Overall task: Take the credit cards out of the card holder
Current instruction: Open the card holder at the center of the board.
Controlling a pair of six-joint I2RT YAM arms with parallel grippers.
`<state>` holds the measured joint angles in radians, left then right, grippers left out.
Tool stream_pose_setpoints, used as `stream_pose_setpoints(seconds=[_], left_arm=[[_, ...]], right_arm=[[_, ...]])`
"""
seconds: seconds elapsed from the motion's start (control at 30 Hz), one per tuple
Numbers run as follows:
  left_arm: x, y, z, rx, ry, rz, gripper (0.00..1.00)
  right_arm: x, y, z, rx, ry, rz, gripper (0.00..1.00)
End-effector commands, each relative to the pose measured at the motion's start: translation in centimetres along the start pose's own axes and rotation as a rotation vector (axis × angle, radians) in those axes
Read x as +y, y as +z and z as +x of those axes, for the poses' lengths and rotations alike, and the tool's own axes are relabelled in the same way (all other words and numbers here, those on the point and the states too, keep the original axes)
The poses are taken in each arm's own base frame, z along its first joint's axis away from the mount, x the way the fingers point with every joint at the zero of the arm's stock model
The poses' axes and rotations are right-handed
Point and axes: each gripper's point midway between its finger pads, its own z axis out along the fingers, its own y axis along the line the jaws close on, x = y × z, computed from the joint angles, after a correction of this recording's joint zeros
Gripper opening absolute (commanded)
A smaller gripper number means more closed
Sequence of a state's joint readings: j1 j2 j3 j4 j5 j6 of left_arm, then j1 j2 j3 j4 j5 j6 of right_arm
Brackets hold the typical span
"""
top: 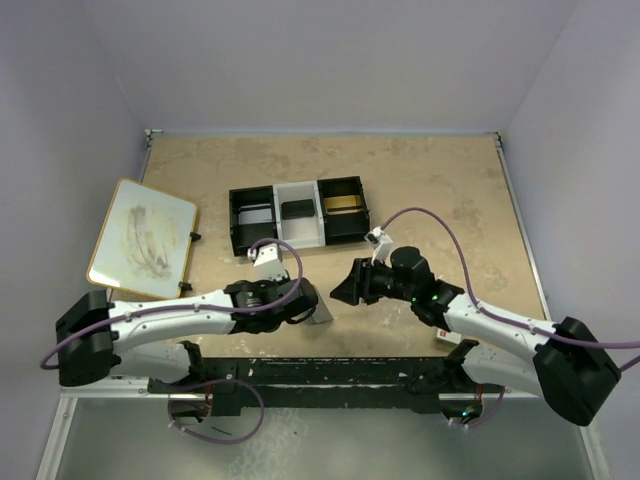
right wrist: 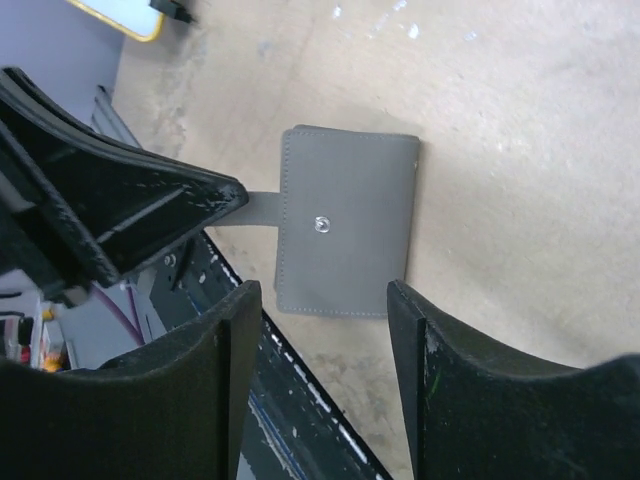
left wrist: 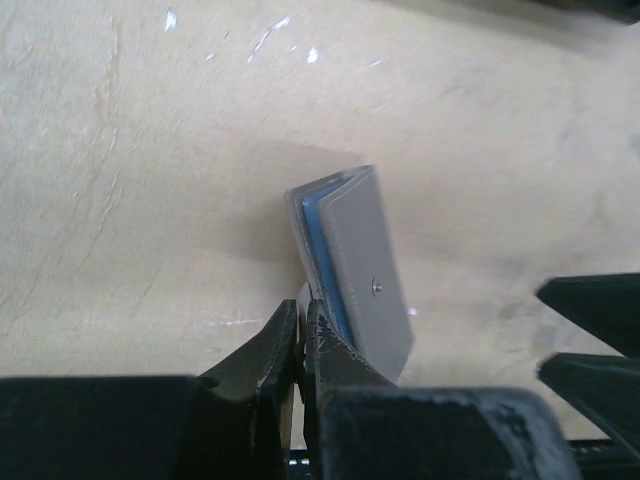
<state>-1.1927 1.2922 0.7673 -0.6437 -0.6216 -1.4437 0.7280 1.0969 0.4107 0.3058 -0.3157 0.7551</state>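
One tan table (top: 450,200) fills the middle of the top view. Across its lower part the left arm (top: 170,318) reaches in from the lower left and the right arm (top: 490,325) from the lower right, their wrists nearly meeting at lower centre. A yellow-rimmed whiteboard (top: 142,238) lies at the left. A black-and-white three-compartment tray (top: 234,222) sits upper centre.

The card holder (right wrist: 345,225) is at lower centre of the top view, between the two grippers. It is up on edge, grey panels nearly closed, with a thin strip of blue showing between them in the left wrist view. Whether its bottom edge touches the table I cannot tell.

The left gripper (left wrist: 303,325) is pinched tight on the grey strap (right wrist: 262,207) that juts from the holder's side. The right gripper (right wrist: 322,290) stands spread wide, its fingers flanking the holder's lower edge in its own view, with nothing between them. A small metal snap (right wrist: 320,224) marks the holder's outer face.
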Motion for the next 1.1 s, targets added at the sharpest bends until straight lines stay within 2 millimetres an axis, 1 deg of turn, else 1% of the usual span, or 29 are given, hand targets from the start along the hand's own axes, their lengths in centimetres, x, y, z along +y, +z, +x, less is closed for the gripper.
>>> stream_pose_setpoints(seconds=[0.0, 0.1, 0.17, 0.27, 0.33, 0.4, 0.47, 0.53, 0.63, 0.67, 0.77, 0.83, 0.9, 0.97, 1.0, 1.03, 1.07], left_arm=[[-1.9, -2.1, -3.3, -0.101, 0.002, 0.115, 0.0], [-2.2, -2.3, -3.1, -0.084, 0.034, 0.119, 0.0], [-2.6, -2.2, -2.8, -0.067, 0.06, 0.121, 0.0], [-4.0, -2.3, -2.4, -0.037, 0.093, 0.144, 0.0], [-4.8, -2.5, -2.5, -0.026, 0.115, 0.148, 0.0], [-5.5, -2.7, -2.7, -0.029, 0.123, 0.148, 0.0], [-6.0, -3.0, -3.2, -0.037, 0.127, 0.157, 0.0], [-6.3, -3.3, -3.6, -0.047, 0.129, 0.166, 0.0], [-6.6, -3.5, -3.8, -0.053, 0.133, 0.174, 0.0], [-6.6, -3.5, -3.8, -0.052, 0.136, 0.173, 0.0], [-6.5, -3.2, -3.5, -0.045, 0.14, 0.166, 0.0], [-6.4, -3.1, -3.3, -0.041, 0.141, 0.162, 0.0], [-6.3, -3.1, -3.2, -0.035, 0.138, 0.164, 0.0], [-6.3, -3.1, -3.0, -0.027, 0.143, 0.177, 0.0], [-6.5, -3.2, -2.9, -0.023, 0.152, 0.19, 0.0], [-7.2, -3.3, -2.6, -0.01, 0.158, 0.225, 0.0], [-8.6, -3.5, -1.9, 0.019, 0.166, 0.289, 0.0]], right_arm=[[1.6, 0.2, -1.3, -0.028, -0.112, -0.075, 0.58], [1.4, 1.1, -1.1, 0.013, -0.128, -0.072, 0.6], [1.8, 1.8, -1.0, 0.032, -0.127, -0.1, 0.6], [2.3, 2.7, -0.9, 0.056, -0.101, -0.135, 0.6], [2.3, 3.3, -0.8, 0.068, -0.086, -0.142, 0.61], [2.8, 3.7, -0.8, 0.085, -0.098, -0.177, 0.61], [3.3, 3.9, -0.8, 0.097, -0.108, -0.208, 0.62], [3.6, 3.8, -0.9, 0.075, -0.095, -0.228, 0.65], [3.4, 3.8, -0.7, 0.049, -0.059, -0.235, 0.68], [3.1, 3.9, -0.4, 0.061, -0.054, -0.222, 0.68], [0.5, 4.3, 0.1, 0.066, -0.003, -0.085, 0.61], [-1.1, 3.8, 0.7, 0.059, 0.047, -0.005, 0.6], [-2.0, 3.3, 1.1, 0.047, 0.094, 0.041, 0.59], [-2.6, 2.8, 1.2, 0.03, 0.106, 0.073, 0.58], [-2.7, 2.6, 1.2, 0.023, 0.115, 0.08, 0.57], [-2.7, 2.4, 1.2, 0.016, 0.123, 0.083, 0.53], [-3.4, 2.2, 0.9, -0.003, 0.139, 0.129, 0.46]])
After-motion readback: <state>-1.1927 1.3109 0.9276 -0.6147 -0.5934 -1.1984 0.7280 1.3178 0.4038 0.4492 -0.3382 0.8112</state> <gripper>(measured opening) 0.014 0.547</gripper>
